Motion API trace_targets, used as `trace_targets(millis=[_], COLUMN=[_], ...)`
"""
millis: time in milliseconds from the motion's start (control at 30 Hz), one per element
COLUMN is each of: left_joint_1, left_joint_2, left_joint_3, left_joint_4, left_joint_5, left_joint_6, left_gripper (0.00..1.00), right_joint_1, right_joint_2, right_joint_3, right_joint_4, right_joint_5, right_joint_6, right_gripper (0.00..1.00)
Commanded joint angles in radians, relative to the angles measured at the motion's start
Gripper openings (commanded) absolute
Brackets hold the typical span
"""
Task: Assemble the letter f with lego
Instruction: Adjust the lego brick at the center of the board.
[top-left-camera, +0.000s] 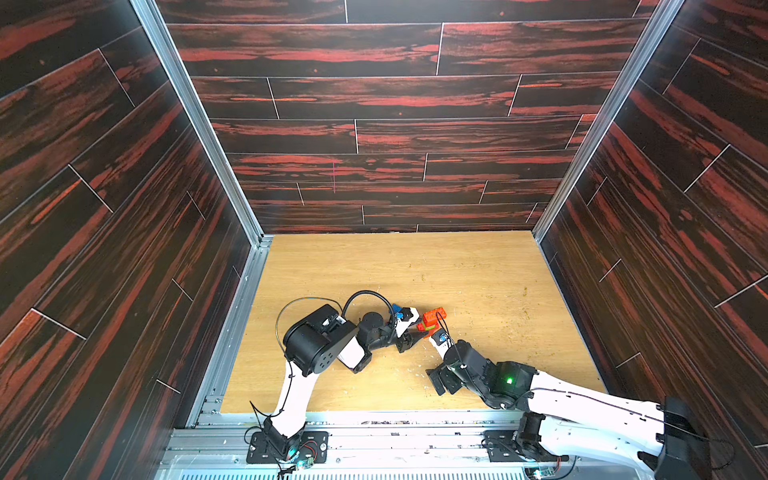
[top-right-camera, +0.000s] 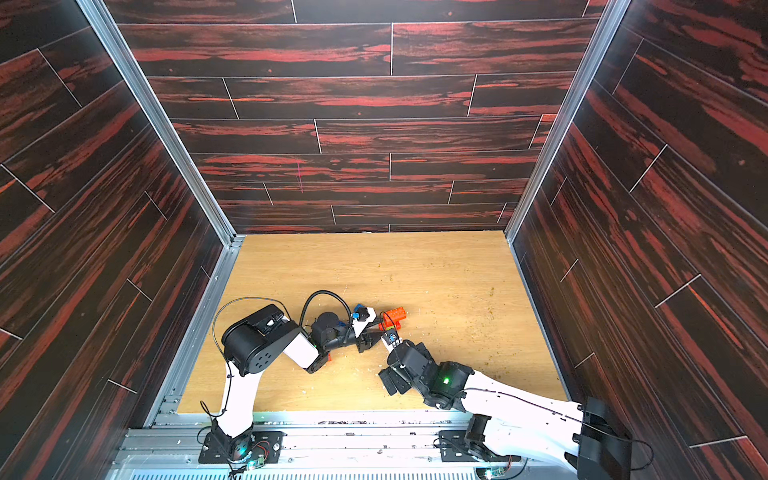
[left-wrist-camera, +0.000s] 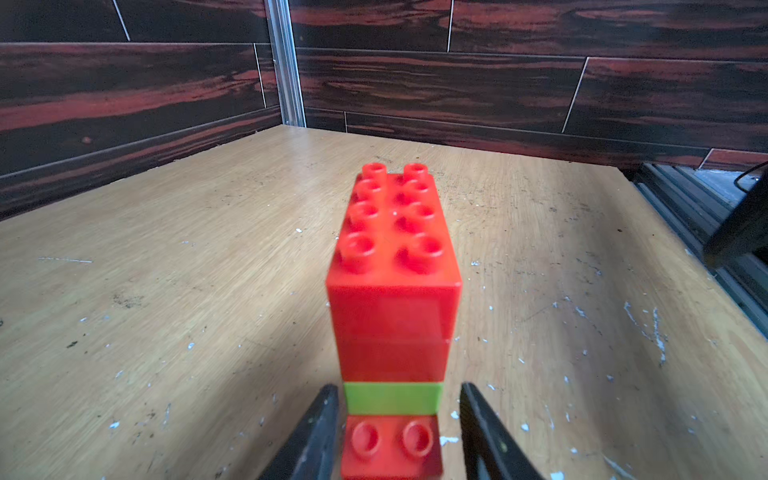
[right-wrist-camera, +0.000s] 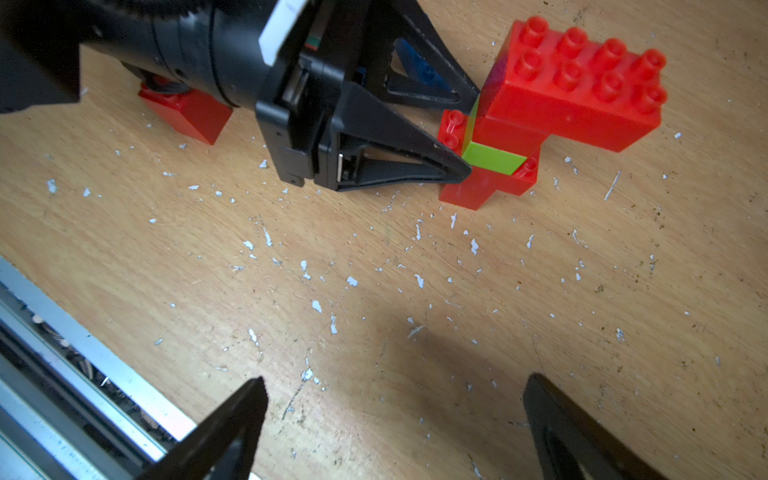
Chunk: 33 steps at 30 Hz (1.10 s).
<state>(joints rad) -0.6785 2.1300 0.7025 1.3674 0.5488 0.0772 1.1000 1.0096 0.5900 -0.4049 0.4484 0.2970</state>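
Your left tool (left-wrist-camera: 397, 388) sits low over the counter (top-left-camera: 498, 270). Its two black fingers (left-wrist-camera: 320, 432) stand on either side of the foot of the lego stack (left-wrist-camera: 395, 316), level with the lime green brick (left-wrist-camera: 392, 399). In the right wrist view the nearer fingertip touches a corner of that green brick. In the left wrist view a sliver of counter shows between the brick and one finger. From these views you cannot tell whether the tool is clamping the stack or only bracketing it.

The stack stands upright near the middle of the counter. At the bottom is a red base brick (left-wrist-camera: 390, 449) with two studs showing toward the tool. The green brick sits on it, then a second red brick (left-wrist-camera: 392, 361). On top is a long red eight-stud brick (right-wrist-camera: 582, 83) that overhangs on the side away from the tool.

Your right tool (right-wrist-camera: 395, 378) hangs released, its fingers spread wide and holding nothing. It is above the counter, between the stack and the edge with the metal rail (right-wrist-camera: 83, 374), and clear of the stack.

A lone red brick (right-wrist-camera: 187, 114) lies on the counter under your left arm (right-wrist-camera: 187, 45). White flecks (right-wrist-camera: 316, 306) are scattered over the wood around both tools.
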Motion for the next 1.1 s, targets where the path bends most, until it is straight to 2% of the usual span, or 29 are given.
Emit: trace_targets(millis=[0, 333, 433, 833, 1067], left_joint_1=[-0.009, -0.016, -0.016, -0.016, -0.016], left_joint_2=[0.017, 0.036, 0.038, 0.002, -0.065], left_joint_3=[-0.011, -0.005, -0.003, 0.015, 0.066], left_joint_4=[0.042, 0.042, 0.042, 0.034, -0.146], left_joint_5=[-0.013, -0.029, -0.029, -0.018, -0.01], left_joint_6=[0.002, 0.006, 0.011, -0.006, 0.012], left_gripper=[0.49, 0.4, 0.31, 0.29, 0.29], right_joint_1=[0.009, 0.012, 0.011, 0.015, 0.018], right_joint_2=[0.0, 0.0, 0.001, 0.002, -0.01], right_joint_3=[0.021, 0.021, 0.021, 0.028, 0.026], right_joint_4=[-0.018, -0.018, -0.021, -0.023, -0.023], right_joint_5=[0.007, 0.006, 0.007, 0.011, 0.011], right_joint_6=[0.012, 0.014, 0.014, 0.008, 0.006], right_gripper=[0.98, 0.98, 0.98, 0.98, 0.98])
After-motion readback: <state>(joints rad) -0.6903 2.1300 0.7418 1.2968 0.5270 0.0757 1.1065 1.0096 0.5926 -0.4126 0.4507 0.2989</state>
